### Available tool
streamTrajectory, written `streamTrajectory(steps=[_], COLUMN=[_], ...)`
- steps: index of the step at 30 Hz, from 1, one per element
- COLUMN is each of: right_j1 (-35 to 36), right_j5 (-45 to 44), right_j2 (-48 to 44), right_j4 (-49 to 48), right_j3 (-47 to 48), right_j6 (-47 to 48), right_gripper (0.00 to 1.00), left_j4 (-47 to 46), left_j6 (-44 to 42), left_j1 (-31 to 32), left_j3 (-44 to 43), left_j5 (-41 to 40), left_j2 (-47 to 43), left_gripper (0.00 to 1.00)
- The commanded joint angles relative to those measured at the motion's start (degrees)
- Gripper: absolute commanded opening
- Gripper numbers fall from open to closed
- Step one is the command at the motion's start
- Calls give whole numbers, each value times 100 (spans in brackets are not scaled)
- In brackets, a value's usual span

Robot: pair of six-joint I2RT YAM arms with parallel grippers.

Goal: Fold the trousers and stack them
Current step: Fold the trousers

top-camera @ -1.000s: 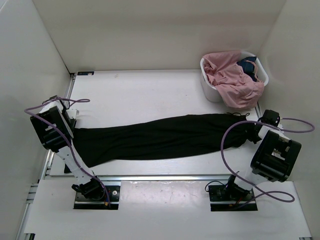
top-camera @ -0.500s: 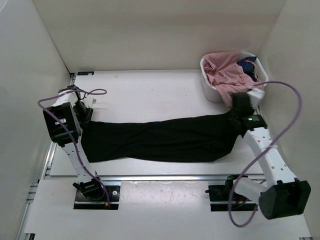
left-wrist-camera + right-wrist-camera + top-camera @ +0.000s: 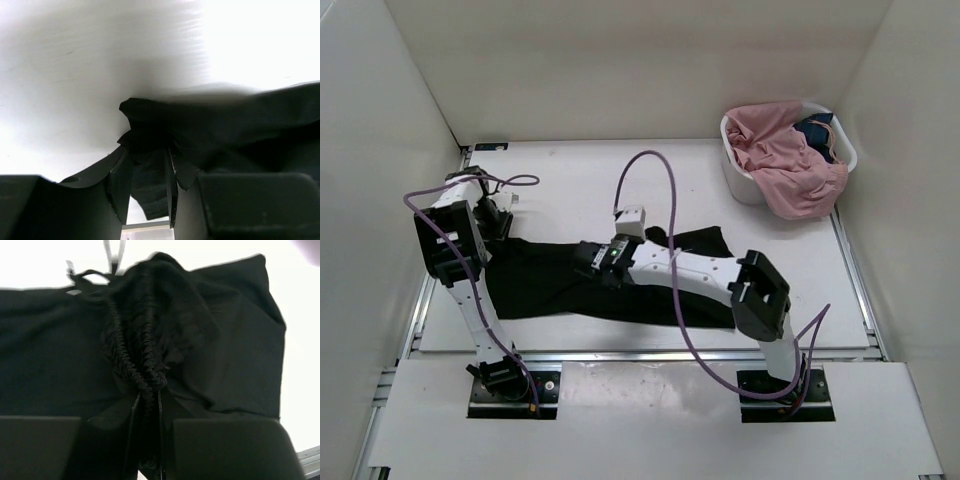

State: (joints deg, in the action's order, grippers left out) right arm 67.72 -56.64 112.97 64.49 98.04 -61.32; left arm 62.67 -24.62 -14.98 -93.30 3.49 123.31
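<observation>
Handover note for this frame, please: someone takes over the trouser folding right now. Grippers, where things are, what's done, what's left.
Left gripper: part open at the left end of the black trousers, at the left side of the table.
Right gripper: shut on the gathered waistband, over the legs, mid-table.
Trousers doubled over, fold on the right. White basket with pink garment far right.
Done: first fold half made.
Left: lay waistband down, release, fold again, stack.

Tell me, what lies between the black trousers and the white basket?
Nothing: in the top view, only bare white table separates the trousers from the basket.
</observation>
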Motion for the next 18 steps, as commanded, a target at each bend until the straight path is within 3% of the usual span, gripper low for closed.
streamTrajectory(steps=[1, 4, 9, 10, 11, 12, 13, 15, 18], right_j1=[144, 145, 145, 145, 145, 214, 285, 346, 478], right_j5=[-252, 265, 1039, 1259, 1435, 1567, 1699, 2077, 2341], right_j2=[138, -29, 207, 339, 410, 532, 533, 508, -26], right_j4=[593, -652, -1244, -1411, -1500, -1579, -1580, -1632, -2043], right_j3=[330, -275, -163, -41, 83, 197, 311, 619, 620], right_j6=[-496, 31, 883, 1485, 1691, 1894, 2322, 2650, 3274], right_gripper=[0, 0, 1, 4, 9, 33, 45, 60, 71], left_j4=[25, 25, 25, 25, 25, 25, 25, 25, 25], left_j6=[107, 159, 159, 159, 212, 212, 212, 212, 160], left_j1=[197, 250, 250, 250, 250, 250, 250, 250, 250], left_j3=[-188, -242, -242, -242, -242, -242, -242, -189, -189], left_j5=[-14, -15, -67, -120, -120, -120, -190, -252, -313], left_j2=[0, 0, 53, 53, 53, 53, 53, 1, -52], left_gripper=[41, 41, 41, 41, 41, 41, 41, 41, 41])
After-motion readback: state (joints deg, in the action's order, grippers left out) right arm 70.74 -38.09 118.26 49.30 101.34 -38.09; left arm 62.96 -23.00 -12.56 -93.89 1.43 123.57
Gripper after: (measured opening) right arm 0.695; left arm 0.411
